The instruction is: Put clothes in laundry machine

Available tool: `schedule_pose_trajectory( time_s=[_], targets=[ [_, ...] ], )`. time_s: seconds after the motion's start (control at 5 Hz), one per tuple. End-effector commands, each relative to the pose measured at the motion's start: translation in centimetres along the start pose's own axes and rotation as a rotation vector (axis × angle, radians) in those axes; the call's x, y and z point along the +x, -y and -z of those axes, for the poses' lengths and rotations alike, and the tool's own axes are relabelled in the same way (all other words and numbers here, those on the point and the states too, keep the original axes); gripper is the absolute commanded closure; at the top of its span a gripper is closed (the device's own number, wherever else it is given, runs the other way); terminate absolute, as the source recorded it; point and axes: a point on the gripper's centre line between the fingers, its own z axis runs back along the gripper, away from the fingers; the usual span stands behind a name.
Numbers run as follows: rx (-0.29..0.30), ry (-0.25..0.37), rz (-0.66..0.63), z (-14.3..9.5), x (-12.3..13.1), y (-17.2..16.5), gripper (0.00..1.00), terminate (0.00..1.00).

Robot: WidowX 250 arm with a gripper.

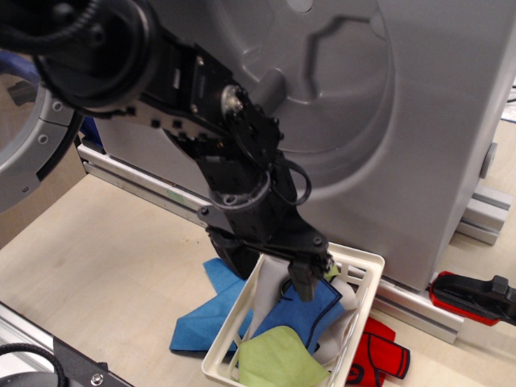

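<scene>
The clothes lie in a small white slatted basket (364, 287) on the table: a lime-green cloth (278, 359) in front, a blue cloth with dark trim (313, 310) in the middle, and a white-grey cloth (272, 282) beneath. My black gripper (270, 271) reaches down from the upper left with its jaws apart. One finger (305, 284) rests at the top of the blue trimmed cloth, and the other (232, 255) is by the basket's left rim. It holds nothing. The grey laundry machine (439, 121) stands behind, its drum mouth (330, 89) open and its round door (32, 129) swung left.
A plain blue cloth (201, 316) lies on the table left of the basket. Red cloths with dark trim (376, 355) lie to its right. A red and black tool (476, 297) sits at the right edge. An aluminium rail (153, 193) runs under the machine.
</scene>
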Motion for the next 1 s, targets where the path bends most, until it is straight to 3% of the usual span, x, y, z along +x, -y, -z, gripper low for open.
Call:
schedule_pose_trajectory(
  time_s=[0.0,0.2,0.4,0.8],
  targets=[
    [0.027,0.009,0.030,2.02,1.35,-0.04,0.00,0.00],
    [0.023,0.004,0.047,2.68,1.41,0.19,0.00,0.00],
    [0.025,0.006,0.089,2.73,1.13,0.45,1.00,0.00],
    [0.075,0.050,0.144,2.54,1.22,0.03,1.00,0.00]
  ],
)
